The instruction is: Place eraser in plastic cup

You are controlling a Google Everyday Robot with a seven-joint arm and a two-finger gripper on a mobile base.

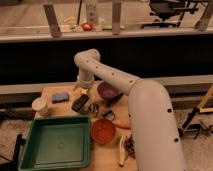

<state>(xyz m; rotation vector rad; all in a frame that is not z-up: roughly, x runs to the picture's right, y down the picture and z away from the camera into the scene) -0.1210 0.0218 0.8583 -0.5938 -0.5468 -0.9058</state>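
None of the transfer is done: black eraser (80, 102) lies central on the desk (107, 154) beside my gripper (92, 107) (state indeterminate), apart from the left-edge plastic cup (39, 106).

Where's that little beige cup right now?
In the camera view the plastic cup stands far left, behind the green tray, beside a blue block; the gripper hangs near the purple bowl.

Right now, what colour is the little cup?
Cream-beige. The plastic cup shows best in the camera view; the gripper is beside the purple bowl.
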